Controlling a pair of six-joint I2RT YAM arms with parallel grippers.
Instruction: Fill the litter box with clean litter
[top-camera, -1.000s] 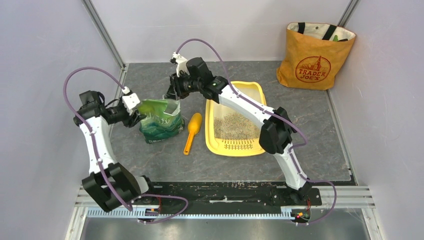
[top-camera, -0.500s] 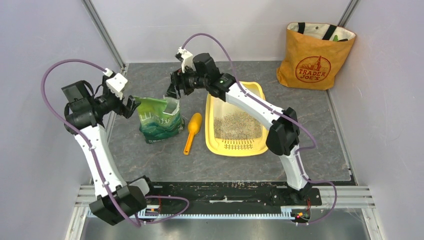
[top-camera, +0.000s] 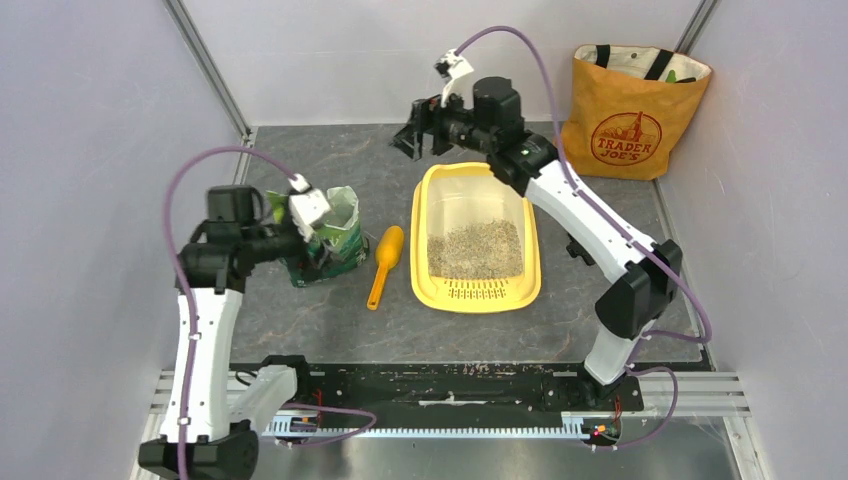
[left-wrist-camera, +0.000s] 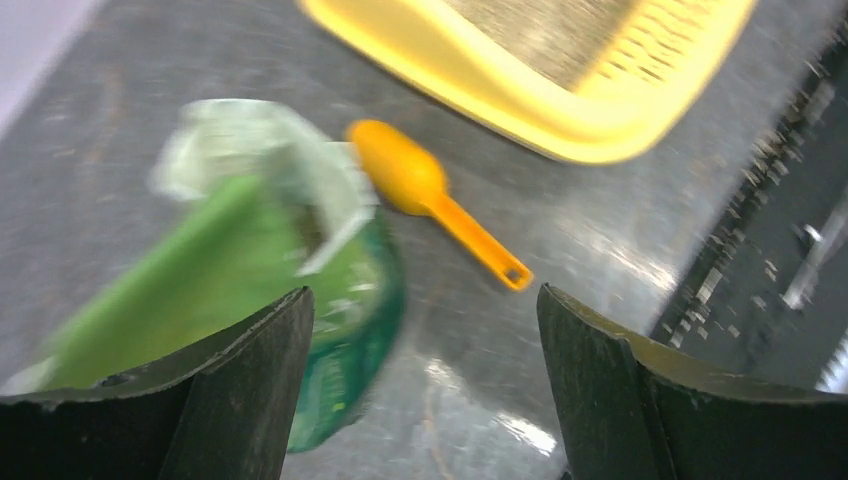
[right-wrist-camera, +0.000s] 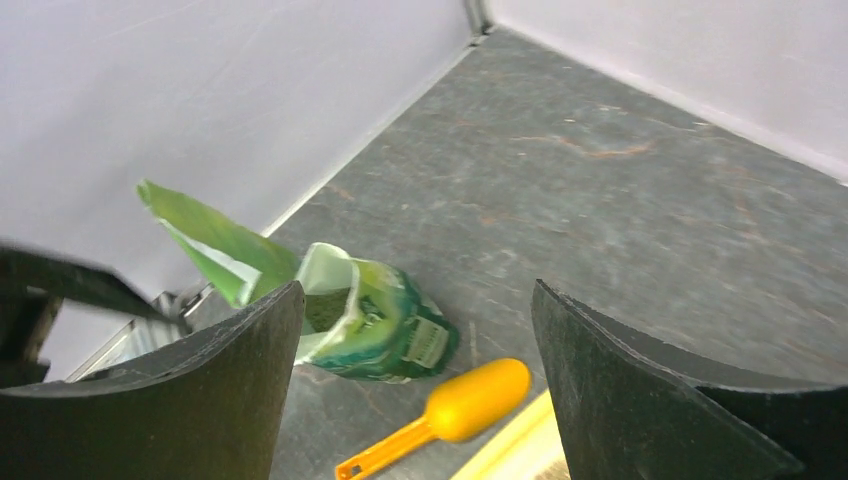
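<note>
As left tool (left-wrist-camera: 420, 320) and right tool (right-wrist-camera: 418, 300) gape, litter box (top-camera: 420, 262) points grate-end nearward.

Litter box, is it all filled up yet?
Partly. Grey litter covers the near half of the litter box; the far half is bare. The left claw and right claw are open and empty; the green bag stands by the scoop. Probably left: pouring more.

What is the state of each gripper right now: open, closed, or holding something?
Left gripper: open, holding nothing.
Right gripper: open, holding nothing.
</note>
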